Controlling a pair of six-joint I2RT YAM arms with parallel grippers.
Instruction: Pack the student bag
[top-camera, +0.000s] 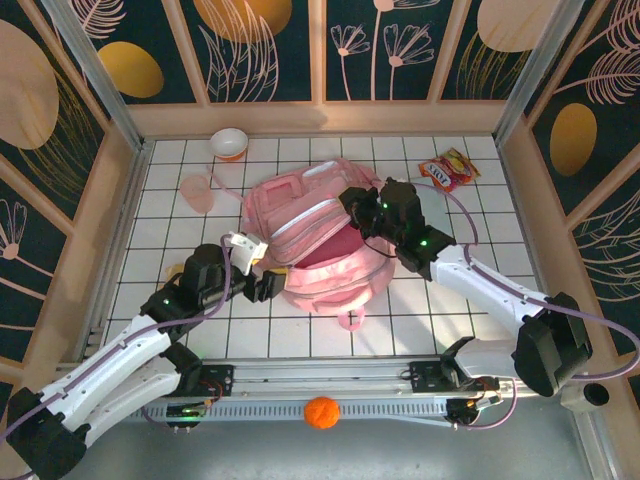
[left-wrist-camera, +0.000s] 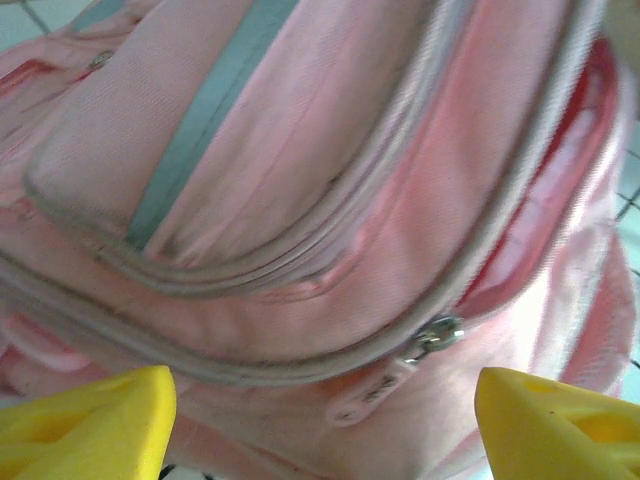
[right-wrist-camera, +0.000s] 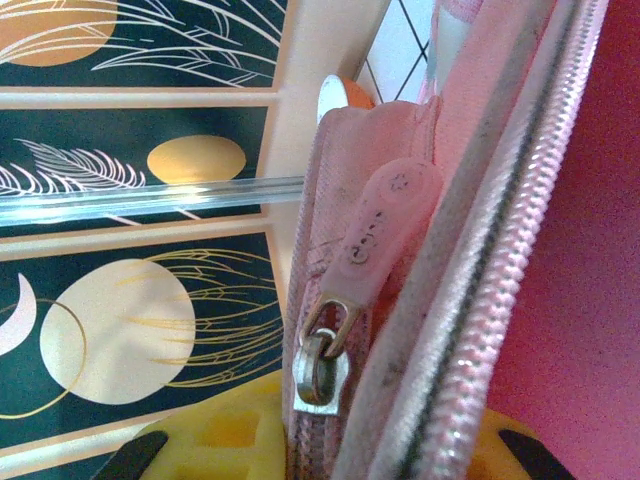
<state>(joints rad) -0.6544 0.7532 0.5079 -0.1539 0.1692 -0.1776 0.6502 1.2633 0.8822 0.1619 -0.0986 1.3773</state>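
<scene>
Right gripper (right-wrist-camera: 370, 445) clamps student bag (top-camera: 320, 255), left gripper (left-wrist-camera: 322, 420) wide, wrist view reveals zip pull (right-wrist-camera: 385, 225)

The left arm (top-camera: 130, 350) and right arm (top-camera: 490, 290) are made of glossy white shells joined by bulky black joint housings. Each carries a lilac cable (top-camera: 462, 215) looping along its length. Small green lights (top-camera: 163, 299) glow on the black wrist sections. The left hand (top-camera: 265, 287) is black, with a white block (top-camera: 243, 243) by the wrist. The right hand (top-camera: 355, 207) is black too. Both have bright yellow moulded fingers (left-wrist-camera: 90, 420). The black bases (top-camera: 205, 380) sit on a silver rail (top-camera: 330, 388) at the near edge.
</scene>
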